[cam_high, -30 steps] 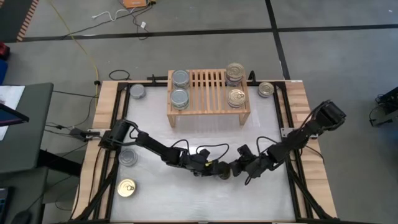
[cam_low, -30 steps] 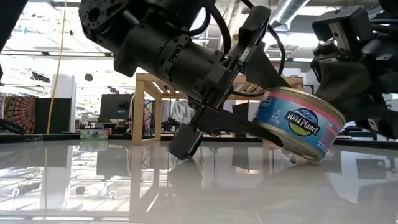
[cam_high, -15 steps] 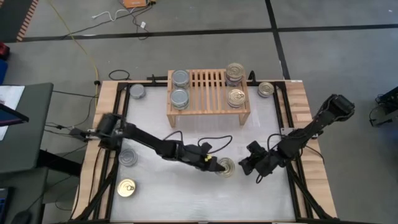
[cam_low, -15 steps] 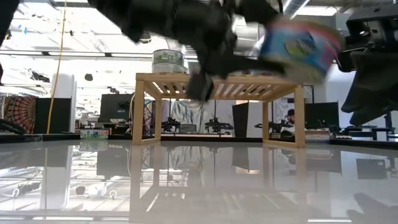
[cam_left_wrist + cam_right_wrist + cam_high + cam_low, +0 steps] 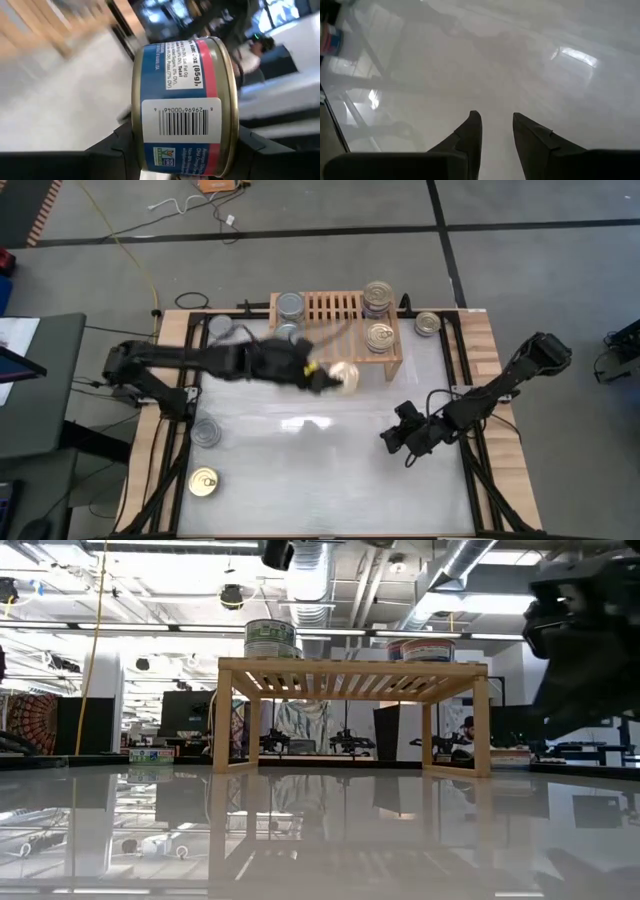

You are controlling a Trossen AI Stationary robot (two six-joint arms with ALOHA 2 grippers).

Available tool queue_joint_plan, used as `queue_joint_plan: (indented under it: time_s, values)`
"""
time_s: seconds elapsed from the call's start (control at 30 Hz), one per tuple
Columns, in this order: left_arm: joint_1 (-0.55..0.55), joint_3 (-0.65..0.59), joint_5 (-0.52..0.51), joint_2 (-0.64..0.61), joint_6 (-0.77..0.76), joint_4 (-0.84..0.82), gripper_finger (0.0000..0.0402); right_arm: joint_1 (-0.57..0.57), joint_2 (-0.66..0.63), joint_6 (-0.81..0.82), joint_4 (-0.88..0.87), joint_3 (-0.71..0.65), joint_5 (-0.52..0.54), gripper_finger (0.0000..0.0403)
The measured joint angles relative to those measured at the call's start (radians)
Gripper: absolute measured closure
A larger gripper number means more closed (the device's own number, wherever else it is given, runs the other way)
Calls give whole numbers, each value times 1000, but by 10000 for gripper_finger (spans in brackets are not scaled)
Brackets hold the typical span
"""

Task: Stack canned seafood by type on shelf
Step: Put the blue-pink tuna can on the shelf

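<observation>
My left gripper [image 5: 335, 378] is shut on a tin of canned seafood [image 5: 345, 377] with a blue and pink label [image 5: 180, 105]. It holds the tin in the air just in front of the shelf [image 5: 335, 308]. The shelf's slatted top bears silver-topped tins [image 5: 289, 305] at its left end. At its right end are a stack [image 5: 378, 295] and one gold-topped tin [image 5: 379, 337]. My right gripper [image 5: 388, 442] hangs over the table's right middle. Its fingers [image 5: 472, 125] stand a little apart with nothing between them. My left gripper pinches the tin across its two flat ends, one finger on the gold-rimmed end [image 5: 230, 125] and one on the other end [image 5: 135, 130]. The label wall faces the wrist camera. The arm reaches in from the table's left. The tin is clear of the table.
Loose tins stand on the table: one at the far left [image 5: 221, 327], one at the far right [image 5: 428, 324], two at the near left [image 5: 205, 432] [image 5: 204, 482]. In the low view the shelf [image 5: 350, 668] stands on legs with open space beneath it.
My left gripper has lifted the tin off the table's near middle, where it sat tilted. It has carried the tin up and toward the far edge, to just before the shelf. My right gripper has drawn back from the tin toward the table's right edge.
</observation>
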Motion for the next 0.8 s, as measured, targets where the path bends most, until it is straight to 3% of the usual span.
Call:
queue_joint_plan:
  time_s: [0.1, 0.3, 0.5, 0.8]
  values:
    - [110, 60, 53, -5, 53, -79, 218, -44, 0, -6, 12, 0, 0, 269]
    - [345, 139, 248, 21, 122, -70, 218, -141, 0, -33, 67, 0, 0, 269]
    - [506, 281, 454, 159, 195, -124, 218, -226, 0, -97, 135, 0, 0, 269]
    - [602, 533, 511, 399, 360, -308, 218, -272, 0, -97, 137, 0, 0, 269]
